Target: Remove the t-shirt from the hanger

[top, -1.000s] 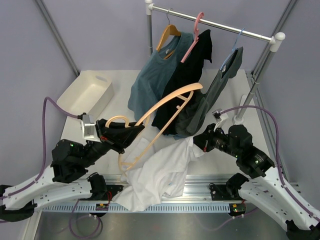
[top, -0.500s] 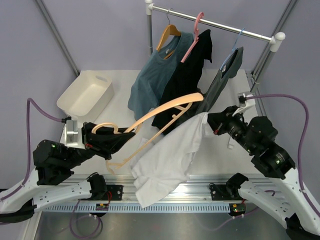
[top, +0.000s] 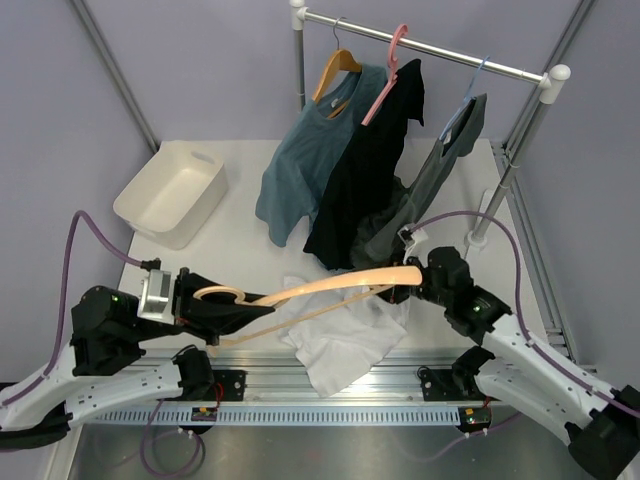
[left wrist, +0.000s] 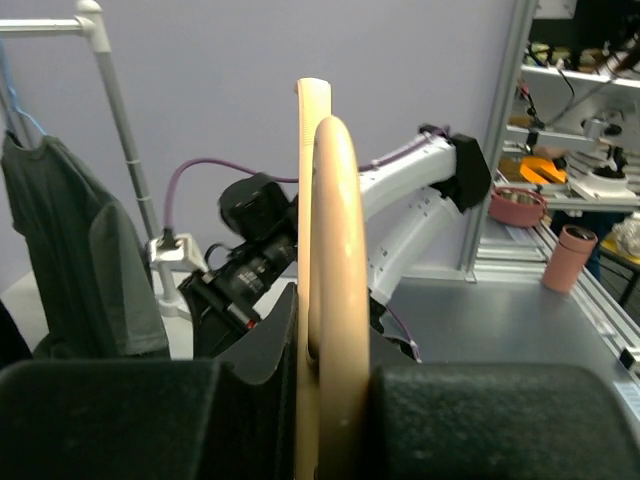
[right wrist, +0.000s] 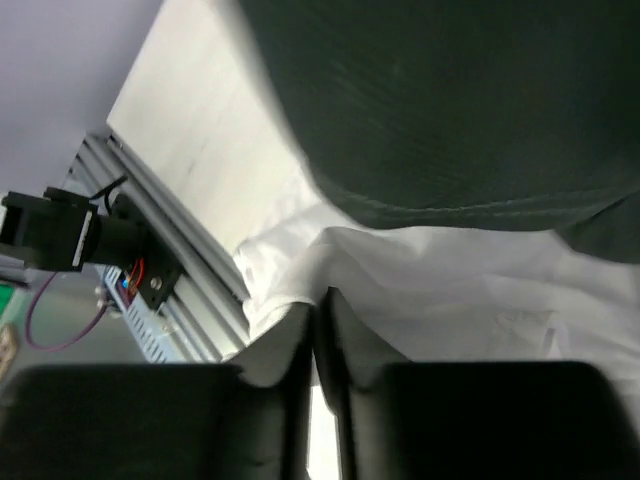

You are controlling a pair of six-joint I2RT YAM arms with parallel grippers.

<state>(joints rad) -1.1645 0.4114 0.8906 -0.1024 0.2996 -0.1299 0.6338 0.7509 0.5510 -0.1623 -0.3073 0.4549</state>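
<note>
The white t-shirt [top: 345, 340] lies crumpled on the table's front edge, between the two arm bases. The pale wooden hanger [top: 330, 285] stretches almost level above it, its bar crossing the shirt's upper part. My left gripper [top: 225, 305] is shut on the hanger's hook end; in the left wrist view the hanger [left wrist: 330, 250] stands edge-on between the jaws of the left gripper [left wrist: 325, 400]. My right gripper [top: 405, 290] is low at the hanger's far tip. In the right wrist view its jaws [right wrist: 322, 300] are nearly together, pinching a fold of t-shirt [right wrist: 450, 280].
A white bin [top: 170, 190] sits at the back left. The clothes rail [top: 430, 45] behind carries a teal shirt [top: 295, 170], a black shirt [top: 365, 170] and a dark grey shirt [top: 440, 170], which hang low near the right gripper. The rack post [top: 500, 190] stands at the right.
The t-shirt, stretched in the air half a second ago, has dropped into a heap on the table. The right gripper came down and inward with it. The hanger has lowered to nearly level.
</note>
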